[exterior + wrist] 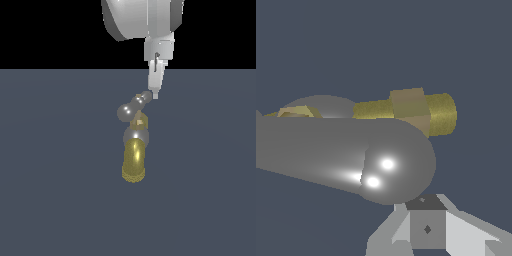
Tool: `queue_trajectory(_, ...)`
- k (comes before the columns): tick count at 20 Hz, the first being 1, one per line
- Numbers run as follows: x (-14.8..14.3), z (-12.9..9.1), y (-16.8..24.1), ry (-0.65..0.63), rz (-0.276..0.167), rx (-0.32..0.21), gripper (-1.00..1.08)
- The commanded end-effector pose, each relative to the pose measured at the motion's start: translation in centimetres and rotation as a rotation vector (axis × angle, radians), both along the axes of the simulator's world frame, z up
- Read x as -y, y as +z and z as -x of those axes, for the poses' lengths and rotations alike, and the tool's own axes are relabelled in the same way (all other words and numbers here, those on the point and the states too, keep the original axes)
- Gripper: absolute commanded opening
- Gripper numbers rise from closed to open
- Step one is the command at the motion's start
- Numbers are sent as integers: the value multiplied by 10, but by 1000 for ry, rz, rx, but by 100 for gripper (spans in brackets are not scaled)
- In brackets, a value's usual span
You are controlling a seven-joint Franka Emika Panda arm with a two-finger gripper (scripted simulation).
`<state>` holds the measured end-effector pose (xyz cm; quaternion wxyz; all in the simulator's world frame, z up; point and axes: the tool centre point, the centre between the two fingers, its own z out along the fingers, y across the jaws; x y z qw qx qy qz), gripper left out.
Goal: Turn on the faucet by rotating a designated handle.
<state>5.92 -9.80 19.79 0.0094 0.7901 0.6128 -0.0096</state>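
Observation:
The faucet point(134, 159) lies on the dark grey floor, its brass-yellow spout with the ribbed mouth pointing toward the camera and a silver collar behind it. On a brass stem above sits the handle point(131, 106), a grey crossbar with rounded knobs. My gripper point(155, 95) hangs down from above, its fingers together, tips right against the handle's far knob on the exterior view's right. In the wrist view the handle point(391, 160) fills the middle, one knob just ahead of my gripper point(427, 210). The brass faucet point(423, 112) shows behind it.
A flat dark grey floor point(50, 200) spreads around the faucet, with black background beyond it. The arm's white wrist point(160, 47) comes in from the top of the exterior view.

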Motion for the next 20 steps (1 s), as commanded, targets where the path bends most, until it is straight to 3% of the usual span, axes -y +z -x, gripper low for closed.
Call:
queue_trajectory(1, -68, -11, 1, 75, -25, 2, -100)
queue_trajectory(4, -81, -16, 1, 80, -27, 2, -100)
queue_trajectory(5, -25, -10, 0, 9, -1, 2, -100)
queue_trajectory(20, -112, 13, 1, 56, -18, 2, -100)
